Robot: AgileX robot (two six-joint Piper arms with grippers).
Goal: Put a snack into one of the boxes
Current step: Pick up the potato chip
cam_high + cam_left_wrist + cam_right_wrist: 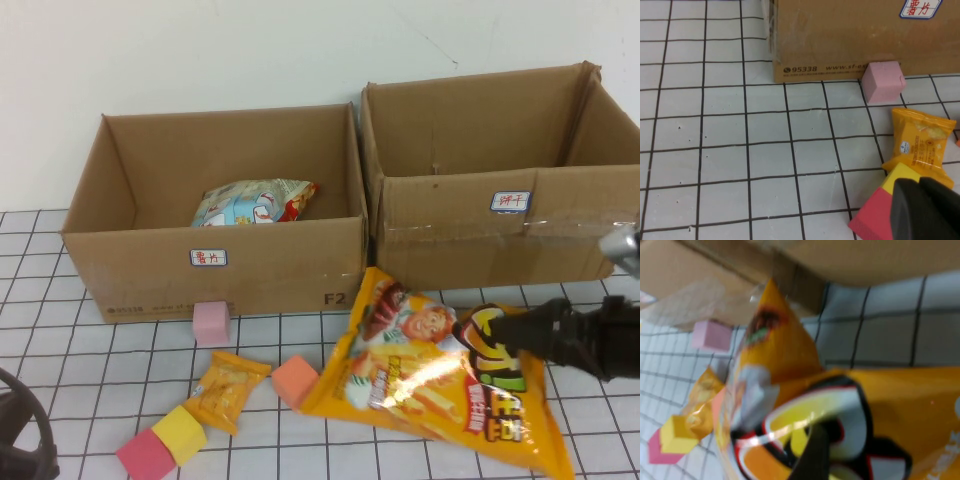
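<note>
A large orange chip bag [440,380] lies tilted on the gridded table in front of the two cardboard boxes, its top corner up near the left box [130,270]. My right gripper [472,332] comes in from the right and is open at the bag's upper part. In the right wrist view one dark finger [812,455] presses on the bag [900,405]. The right box [450,235] is empty. A pale snack bag [255,203] lies in the left box. My left gripper [925,210] is shut and empty, raised at the near left edge [20,435].
A small orange snack packet [228,388] lies left of the big bag. Foam blocks lie around it: pink [211,323] against the left box, salmon [294,381], yellow [180,433] and red [145,455]. The yellow and red blocks lie near my left gripper.
</note>
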